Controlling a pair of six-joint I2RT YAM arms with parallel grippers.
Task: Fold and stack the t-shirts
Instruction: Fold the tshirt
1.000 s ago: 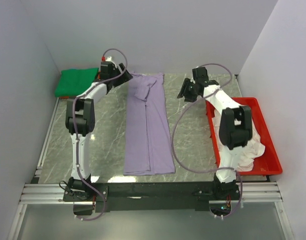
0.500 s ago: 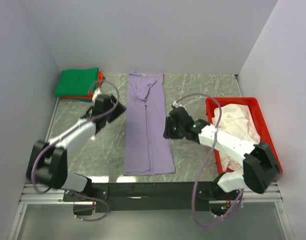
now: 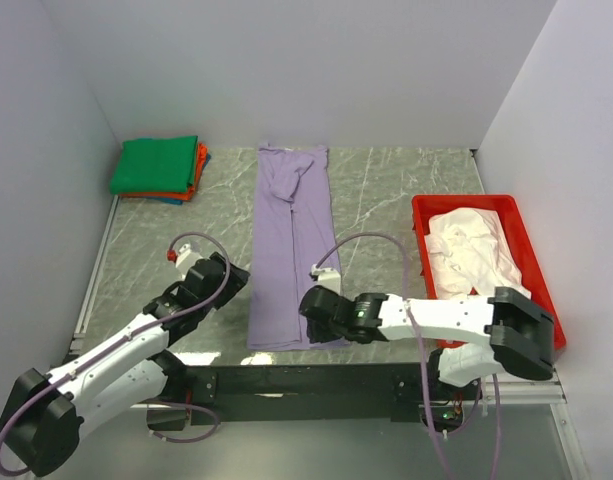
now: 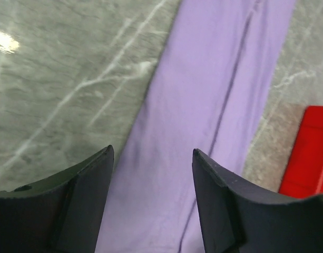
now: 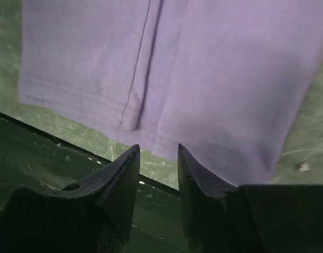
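Both arms are low at the near edge. The right gripper hovers over the near hem of the lavender t-shirt, jaws apart by a narrow gap, nothing pinched. The left gripper is at the shirt's left edge, a bit farther up than the hem, jaws wide and empty. The shirt lies flat on the table as a long narrow strip, sides already folded in, collar end far. So I read this as the start of the crosswise fold. Next: the left gripper shifts to the near-left corner, both drop, pinch all the layers at the hem, lift and carry toward the collar. Mid-right, a pale shirt is bunched in the red tray, not yet folded. Far left corner: the finished stack, green shirt on top of an orange-red shirt.
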